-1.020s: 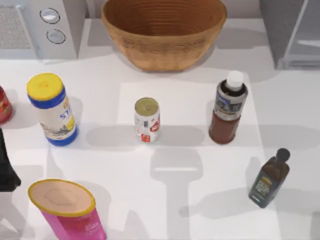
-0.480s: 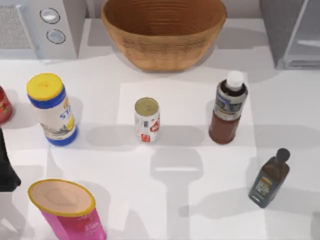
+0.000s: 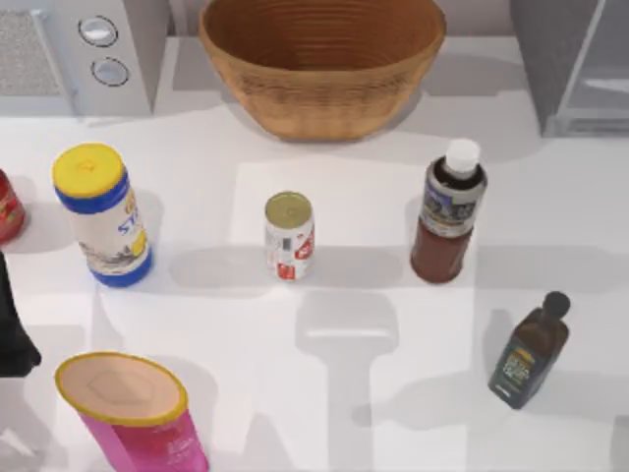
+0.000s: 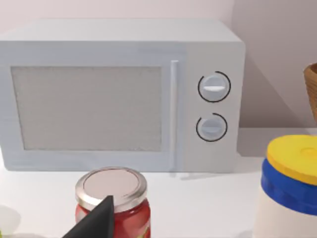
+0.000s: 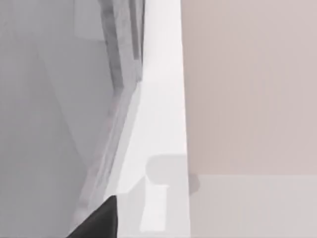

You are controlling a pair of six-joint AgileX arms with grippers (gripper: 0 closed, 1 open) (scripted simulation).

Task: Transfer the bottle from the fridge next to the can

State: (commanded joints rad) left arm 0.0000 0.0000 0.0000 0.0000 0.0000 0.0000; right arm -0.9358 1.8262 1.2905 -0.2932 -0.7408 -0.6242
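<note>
The bottle (image 3: 448, 214) is standing upright on the worktop (image 3: 344, 393), right of centre, well apart from the can (image 3: 289, 236), which is sitting near the middle. The fridge (image 3: 570, 64) is occupying the back right corner. The left arm (image 3: 12, 324) is sitting at the left edge, beside the red jar (image 3: 8, 206); whether its fingers are apart or together cannot be told. A dark fingertip (image 5: 96, 223) of the right arm's tool is pointing along the fridge's side.
</note>
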